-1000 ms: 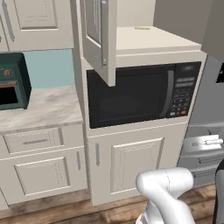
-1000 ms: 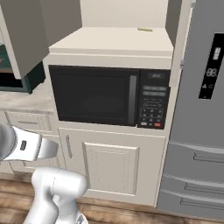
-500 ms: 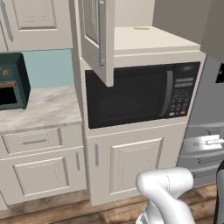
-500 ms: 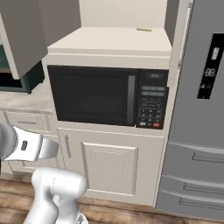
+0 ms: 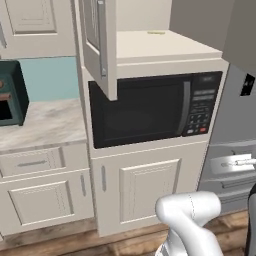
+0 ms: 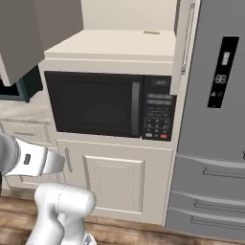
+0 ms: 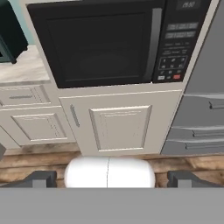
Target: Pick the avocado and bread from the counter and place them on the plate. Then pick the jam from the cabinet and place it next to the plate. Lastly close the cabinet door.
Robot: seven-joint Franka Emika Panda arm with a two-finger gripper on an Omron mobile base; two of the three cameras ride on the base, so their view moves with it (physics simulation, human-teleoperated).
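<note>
The tool (image 7: 109, 177) is open, its two dark tips far apart at the bottom of the hand view, holding nothing. It faces the black microwave (image 5: 150, 112). Above the microwave the cabinet door (image 5: 99, 42) stands open; its top is cut off by the frame. The shelf (image 5: 160, 45) inside has a small yellow-green object on it. The counter (image 5: 37, 125) is partly visible at the left, with a dark green appliance (image 5: 10, 92) cut off at the edge.

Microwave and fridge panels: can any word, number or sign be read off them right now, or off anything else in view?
Microwave keypad: rows of buttons, one red, lettering too small to read.
Microwave clock window: pale digits, too blurred to read.
Fridge black display strip: pale symbols and what may be two digits, not legible.
Nothing readable on the cabinet door, the cream doors or the counter.
</note>
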